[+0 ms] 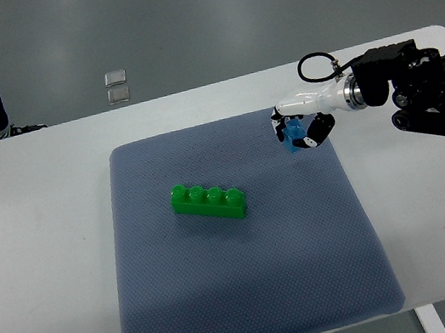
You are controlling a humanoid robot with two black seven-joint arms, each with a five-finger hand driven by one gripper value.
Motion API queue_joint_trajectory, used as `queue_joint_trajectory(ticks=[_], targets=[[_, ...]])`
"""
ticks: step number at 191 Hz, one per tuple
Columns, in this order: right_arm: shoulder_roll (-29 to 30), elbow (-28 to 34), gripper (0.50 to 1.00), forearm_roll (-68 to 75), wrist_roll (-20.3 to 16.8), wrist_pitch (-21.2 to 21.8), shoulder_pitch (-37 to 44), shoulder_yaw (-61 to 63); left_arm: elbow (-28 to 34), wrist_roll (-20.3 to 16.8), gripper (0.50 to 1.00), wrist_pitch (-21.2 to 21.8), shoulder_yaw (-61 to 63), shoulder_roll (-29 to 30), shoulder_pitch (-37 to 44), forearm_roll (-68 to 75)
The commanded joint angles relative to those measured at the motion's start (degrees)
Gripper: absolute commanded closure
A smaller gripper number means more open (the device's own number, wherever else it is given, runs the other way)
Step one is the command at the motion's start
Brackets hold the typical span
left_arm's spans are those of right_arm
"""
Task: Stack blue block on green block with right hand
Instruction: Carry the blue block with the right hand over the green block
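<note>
Blue block point(291, 136) sits clasped in the right robot hand point(300, 132), fingers curled around it, well apart from the green block point(208, 201), ready for carrying.

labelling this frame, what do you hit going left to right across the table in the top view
Bare white table → left edge of the blue-grey mat → green block → right hand with its fingers around the blue block → black forearm of the right arm.
</note>
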Motion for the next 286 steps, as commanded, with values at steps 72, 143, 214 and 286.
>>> queue_joint_trajectory(ticks=[72, 143, 214, 286], targets=[[4.1, 4.5, 0.918, -2.6, 11.6, -3.7, 4.0, 0.0, 0.0, 0.0, 0.5, 0.0, 0.0, 0.0, 0.0, 0.0], [7.1, 3.7, 0.916, -5.9, 14.2, -6.0, 3.6, -0.1, 0.0, 0.0, 0.5, 0.0, 0.0, 0.0, 0.0, 0.0], [10.1, 1.2, 0.914, -7.5, 13.8, -6.1, 3.3, -0.6, 0.0, 0.0, 0.5, 0.0, 0.0, 0.0, 0.0, 0.0], [11.8, -0.2, 0.908, -9.0, 13.8, -6.0, 2.8, -0.9, 0.0, 0.0, 0.5, 0.0, 0.0, 0.0, 0.0, 0.0]])
